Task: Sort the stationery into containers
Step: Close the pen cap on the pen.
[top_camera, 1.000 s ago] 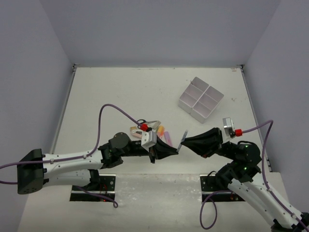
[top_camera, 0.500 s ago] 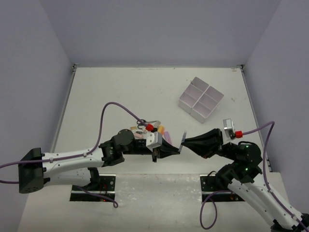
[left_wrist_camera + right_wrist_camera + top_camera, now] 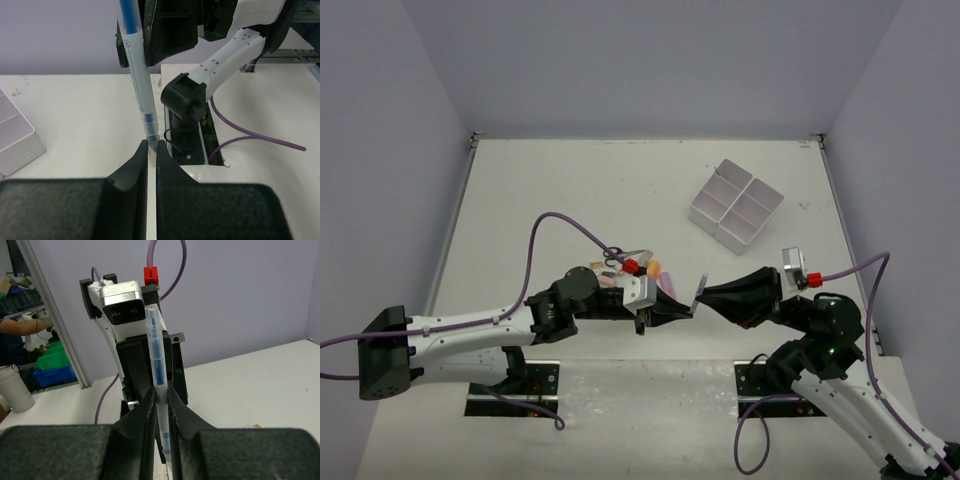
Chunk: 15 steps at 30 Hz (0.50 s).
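Together, the left claw (image 3: 686, 309) and right claw (image 3: 706, 297) each pinch the same thin pen (image 3: 699, 286) above the table (image 3: 570, 190). The white box (image 3: 736, 205) sits at 1 o'clock from it.

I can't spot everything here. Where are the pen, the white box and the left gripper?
pen (image 3: 138, 85), left wrist view, on its clear barrel.
white box (image 3: 737, 204), top view, on its middle dividing wall.
left gripper (image 3: 152, 146), left wrist view, between its fingertips.
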Motion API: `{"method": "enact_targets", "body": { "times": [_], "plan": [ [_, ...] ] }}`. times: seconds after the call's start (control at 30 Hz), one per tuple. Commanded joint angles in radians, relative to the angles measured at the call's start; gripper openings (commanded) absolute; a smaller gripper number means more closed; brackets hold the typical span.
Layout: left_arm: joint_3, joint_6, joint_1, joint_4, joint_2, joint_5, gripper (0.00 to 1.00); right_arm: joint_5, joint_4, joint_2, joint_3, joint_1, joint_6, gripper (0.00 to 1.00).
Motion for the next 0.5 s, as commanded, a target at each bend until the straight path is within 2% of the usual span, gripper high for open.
{"method": "enact_targets", "body": {
  "times": [0.0,0.23,0.47],
  "plan": [
    [0.089,0.069,0.007,0.121,-0.041,-0.016,0.00,-0.086,-0.100,0.012,0.015,0.003,-0.003,0.21],
    [0.096,0.072,0.007,0.105,-0.044,-0.004,0.00,-0.095,-0.088,0.028,0.017,0.004,0.001,0.33],
    [0.107,0.038,0.007,0.113,-0.016,0.046,0.00,-0.042,-0.115,0.039,0.050,0.003,-0.013,0.29]
  ]
}}
